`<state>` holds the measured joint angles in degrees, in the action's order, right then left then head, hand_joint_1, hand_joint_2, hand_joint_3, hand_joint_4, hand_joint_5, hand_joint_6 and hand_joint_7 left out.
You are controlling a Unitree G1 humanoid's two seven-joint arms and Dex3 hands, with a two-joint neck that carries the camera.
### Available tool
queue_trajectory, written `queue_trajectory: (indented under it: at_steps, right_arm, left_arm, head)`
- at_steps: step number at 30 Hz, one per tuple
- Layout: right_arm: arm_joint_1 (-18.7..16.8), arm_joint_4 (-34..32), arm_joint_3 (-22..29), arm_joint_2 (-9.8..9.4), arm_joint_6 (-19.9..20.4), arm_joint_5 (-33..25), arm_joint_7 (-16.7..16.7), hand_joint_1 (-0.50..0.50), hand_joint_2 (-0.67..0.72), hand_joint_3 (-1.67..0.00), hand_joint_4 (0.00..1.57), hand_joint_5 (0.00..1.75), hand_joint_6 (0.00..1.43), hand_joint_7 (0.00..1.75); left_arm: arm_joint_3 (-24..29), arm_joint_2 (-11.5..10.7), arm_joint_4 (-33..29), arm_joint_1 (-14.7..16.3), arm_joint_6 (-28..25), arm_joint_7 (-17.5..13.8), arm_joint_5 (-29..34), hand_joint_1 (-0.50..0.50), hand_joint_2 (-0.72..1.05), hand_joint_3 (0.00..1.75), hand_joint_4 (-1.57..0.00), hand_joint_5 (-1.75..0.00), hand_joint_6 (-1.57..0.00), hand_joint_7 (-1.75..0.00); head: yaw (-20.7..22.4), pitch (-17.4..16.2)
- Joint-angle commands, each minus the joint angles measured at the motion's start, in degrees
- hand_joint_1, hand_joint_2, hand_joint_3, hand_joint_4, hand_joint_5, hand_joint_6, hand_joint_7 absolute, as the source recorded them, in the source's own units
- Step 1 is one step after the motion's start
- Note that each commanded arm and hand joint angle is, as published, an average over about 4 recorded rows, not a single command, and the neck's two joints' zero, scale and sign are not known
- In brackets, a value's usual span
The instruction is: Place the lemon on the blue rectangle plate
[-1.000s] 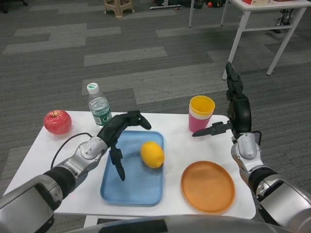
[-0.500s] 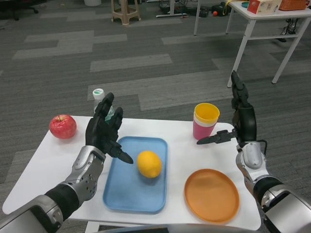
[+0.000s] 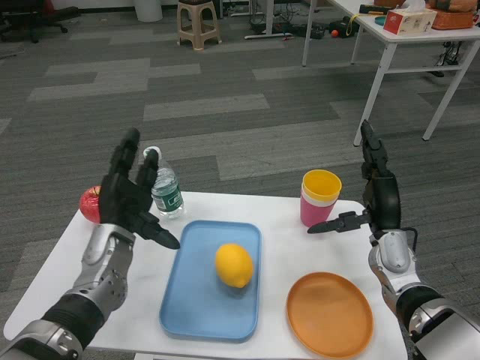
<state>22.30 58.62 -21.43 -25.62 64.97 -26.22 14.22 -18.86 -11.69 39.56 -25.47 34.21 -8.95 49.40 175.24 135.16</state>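
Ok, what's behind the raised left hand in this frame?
Behind the left hand stand a water bottle, mostly visible, and a red apple, of which only the left edge shows. The hand covers the rest of the apple.

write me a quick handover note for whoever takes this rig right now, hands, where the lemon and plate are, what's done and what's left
Left hand: open, fingers spread, raised above the table's left side, holding nothing.
Right hand: open, upright beside the stacked cups, holding nothing.
Lemon: lies on the blue rectangle plate, near its middle, free of both hands.
Done: the lemon is on the plate.
Left: nothing on the placing itself, as far as this view shows; just keep both hands away from the plate.
Also on the table: orange round plate, water bottle, apple partly behind the left hand.
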Motion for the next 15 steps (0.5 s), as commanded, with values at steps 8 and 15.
queue_trajectory:
  at_steps: [8, 15]
  right_arm:
    - [0.6, 0.1, 1.0, -1.41, 0.0, -0.4, 0.3, -0.25, 0.12, 0.00, 0.00, 0.00, 0.00, 0.00]
    - [0.6, 0.2, 0.9, -1.54, 0.0, -0.5, 0.3, -0.25, 0.14, 0.00, 0.00, 0.00, 0.00, 0.00]
  left_arm:
    - [13.1, -1.7, -5.9, 4.8, -4.0, -0.5, -8.6, -0.48, -0.72, 0.09, 0.00, 0.00, 0.00, -0.14]
    - [13.4, -1.2, -6.2, 4.8, -4.2, -0.8, -8.6, -0.48, -0.72, 0.09, 0.00, 0.00, 0.00, -0.14]
  head:
    - [-0.3, 0.2]
    - [-0.3, 0.1]
